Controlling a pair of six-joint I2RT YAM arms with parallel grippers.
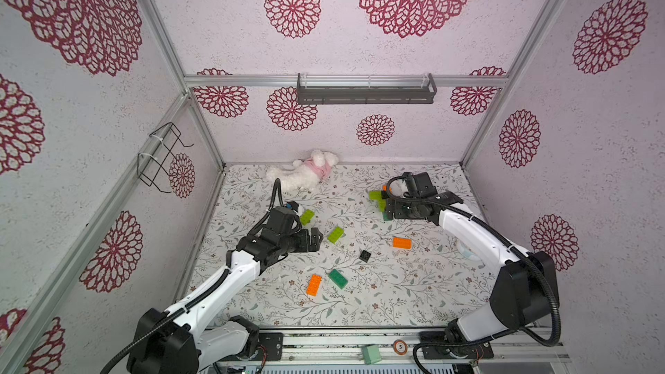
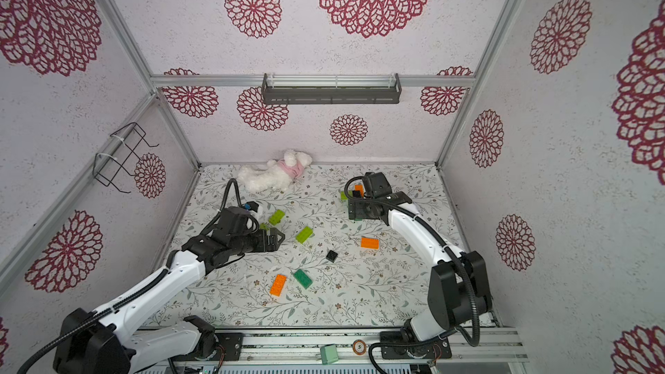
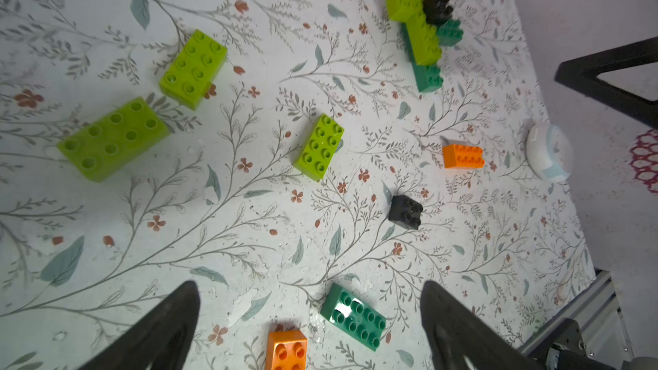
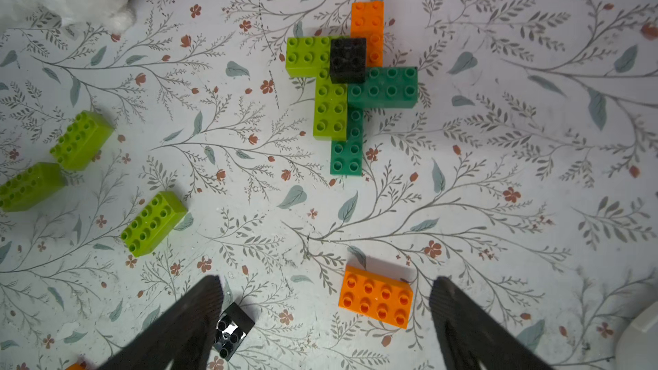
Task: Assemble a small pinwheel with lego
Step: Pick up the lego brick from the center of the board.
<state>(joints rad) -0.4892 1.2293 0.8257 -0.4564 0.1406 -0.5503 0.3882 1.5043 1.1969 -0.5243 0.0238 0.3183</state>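
Right wrist view: floral table (image 4: 534, 179) fills the frame. The white plush toy (image 1: 302, 174) lies against the back wall. Pincers: right gripper (image 4: 325, 281) released, nothing between its fingers; left gripper (image 3: 308, 284) likewise spread and empty. The joined lego cluster (image 4: 331, 108) has lime, dark green and orange arms under a black cap. It sits flat on the table just beside the right gripper. Loose mid-table, all apart: lime bricks (image 3: 318, 145), orange bricks (image 4: 375, 297), dark green brick (image 3: 352, 316), black brick (image 3: 406, 212).
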